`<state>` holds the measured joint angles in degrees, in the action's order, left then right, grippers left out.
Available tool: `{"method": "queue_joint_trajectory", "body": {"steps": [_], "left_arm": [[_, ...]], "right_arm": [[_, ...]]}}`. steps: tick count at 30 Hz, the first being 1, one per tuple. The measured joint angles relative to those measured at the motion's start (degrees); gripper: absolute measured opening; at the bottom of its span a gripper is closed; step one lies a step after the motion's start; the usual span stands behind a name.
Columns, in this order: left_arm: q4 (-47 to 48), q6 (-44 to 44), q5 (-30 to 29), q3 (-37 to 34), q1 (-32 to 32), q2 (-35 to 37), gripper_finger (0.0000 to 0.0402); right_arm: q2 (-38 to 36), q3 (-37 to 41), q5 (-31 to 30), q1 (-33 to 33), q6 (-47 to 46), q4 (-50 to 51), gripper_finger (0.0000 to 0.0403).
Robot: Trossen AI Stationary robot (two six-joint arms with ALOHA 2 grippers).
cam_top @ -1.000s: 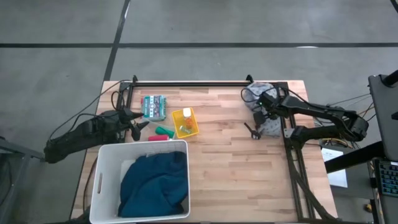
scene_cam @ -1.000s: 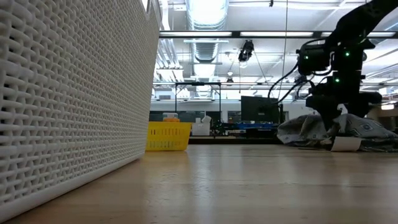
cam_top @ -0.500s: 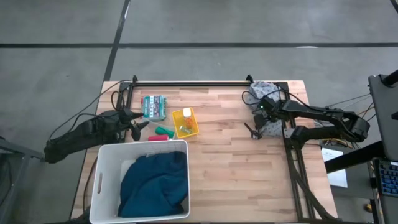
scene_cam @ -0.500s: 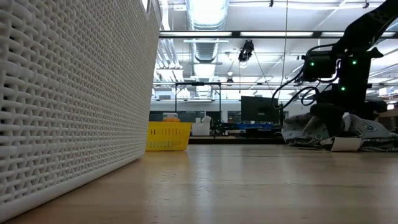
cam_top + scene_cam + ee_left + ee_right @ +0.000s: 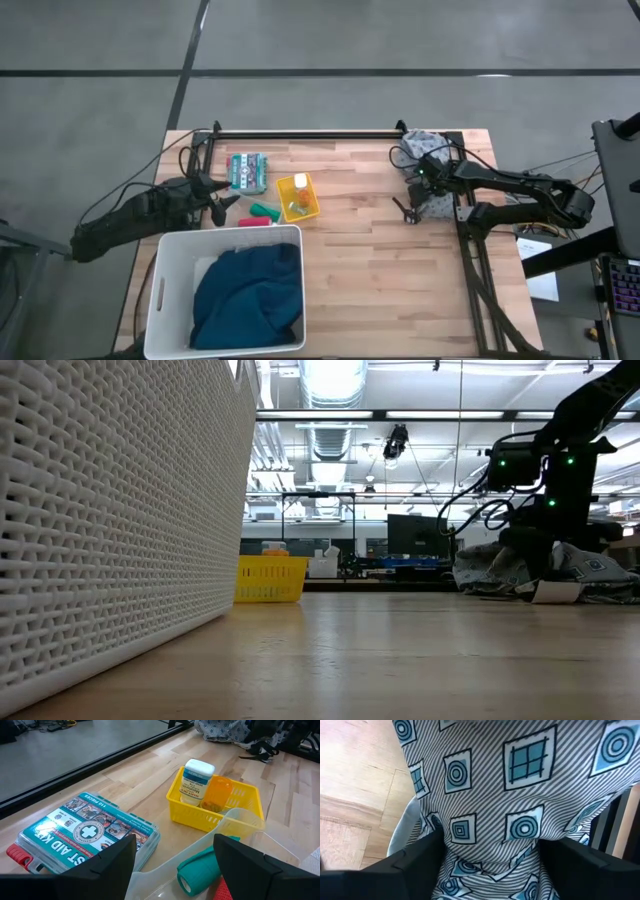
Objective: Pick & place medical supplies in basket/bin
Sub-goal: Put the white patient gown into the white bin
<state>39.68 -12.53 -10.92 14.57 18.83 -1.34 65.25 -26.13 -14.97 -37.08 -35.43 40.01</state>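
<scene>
The grey patterned cloth lies bunched at the table's far right corner, and its right part lies over a black frame rail. My right gripper is down on the cloth, open; the right wrist view shows a hump of cloth between its fingers. The white tub stands at the near left with the blue garment inside. My left gripper waits open just beyond the tub's far rim. A green roll and a red item lie before it. My right gripper comes at the grey cloth from above, pointing down. Its open fingers stand on either side of a raised hump of cloth near the heap's middle and touch it. The cloth lies slack on the table.
A small yellow basket holds a white bottle and an orange bottle. A first aid kit lies toward the far left. A black frame runs along the far edge and right side. Bare wood lies between tub and right arm.
My right gripper has come down onto the grey cloth and shifted slightly toward the table's right, then held still for the last half second. The cloth heap has stayed where it was.
</scene>
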Motion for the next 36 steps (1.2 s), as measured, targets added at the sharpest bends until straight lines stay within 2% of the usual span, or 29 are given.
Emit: {"method": "queue_joint_trajectory", "body": {"steps": [23,36], "left_arm": [[0.0,0.0,0.0,0.0,0.0,0.0,0.0271],[0.0,0.02,0.02,0.0,0.0,0.02,0.0271]], "right_arm": [[0.07,0.02,0.4,0.02,1.15,0.04,0.0053],[0.13,-1.83,1.66,0.04,2.65,0.1,0.0044]]}}
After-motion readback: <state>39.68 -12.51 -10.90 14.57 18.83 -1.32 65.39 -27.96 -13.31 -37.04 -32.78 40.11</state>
